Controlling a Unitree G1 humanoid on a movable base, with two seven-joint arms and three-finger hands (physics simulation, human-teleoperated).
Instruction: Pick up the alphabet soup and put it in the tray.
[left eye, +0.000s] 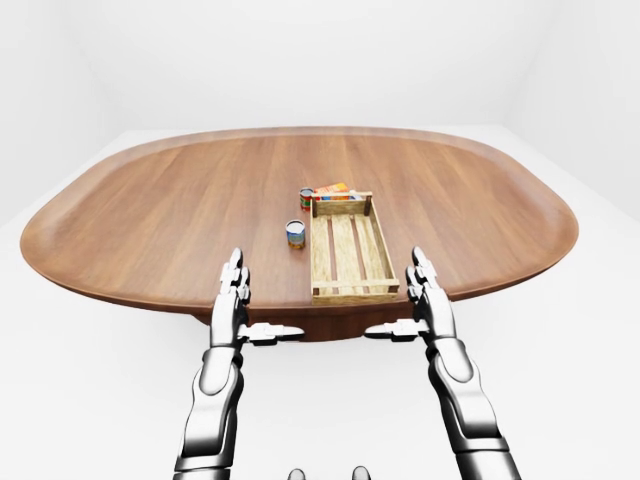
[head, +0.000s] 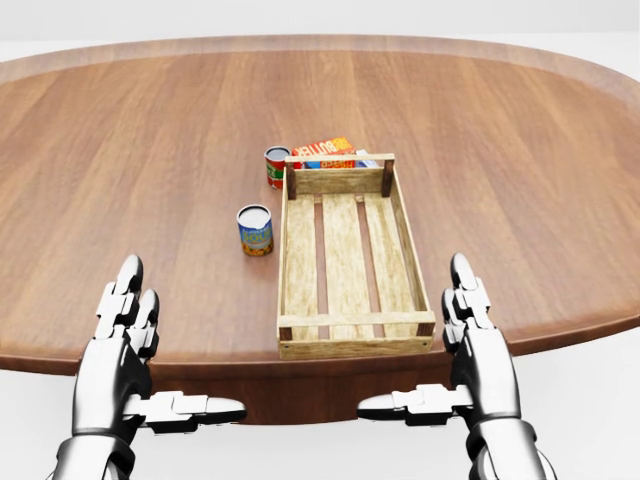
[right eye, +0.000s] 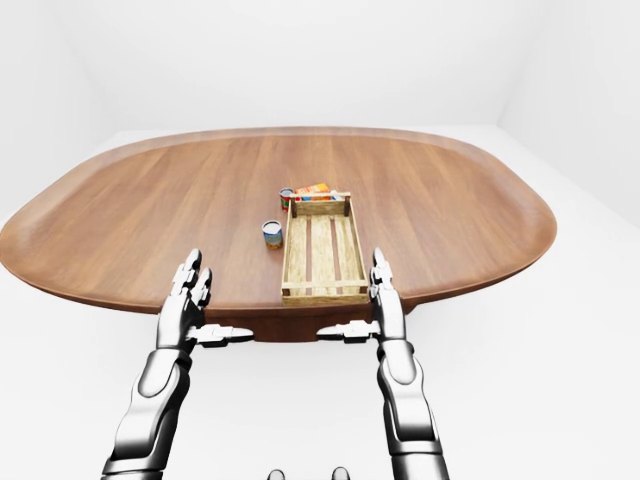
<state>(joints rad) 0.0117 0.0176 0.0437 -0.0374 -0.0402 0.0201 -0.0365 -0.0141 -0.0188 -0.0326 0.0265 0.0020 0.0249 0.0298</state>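
1. Head view gives you the best look: both hands are parked at the bottom edge of the desk (head: 150, 130), nothing picked up yet.
2. Your left robot hand (head: 135, 345) is spread flat, fingers straight out and thumb sticking sideways, holding nothing. The right robot hand (head: 462, 335) mirrors it, wide and empty.
3. The tray (head: 347, 335) sits between the two hands, a bit further up the desk, and its slatted bottom is bare.
4. Two cans to sort out. The blue and yellow can (head: 255, 230) stands upright just left of the tray, apart from its wall. A red can (head: 276, 167) stands further up by the tray's top left corner, next to an orange box (head: 325, 147) lying beyond the tray's top wall.
5. Labels are too small to read, so you can't tell for sure which can is the soup. My guess is one of those two.
6. Progress: basically zero. Reach, grasp, lift and drop into the tray are all left. The left hand looks closer to both cans.
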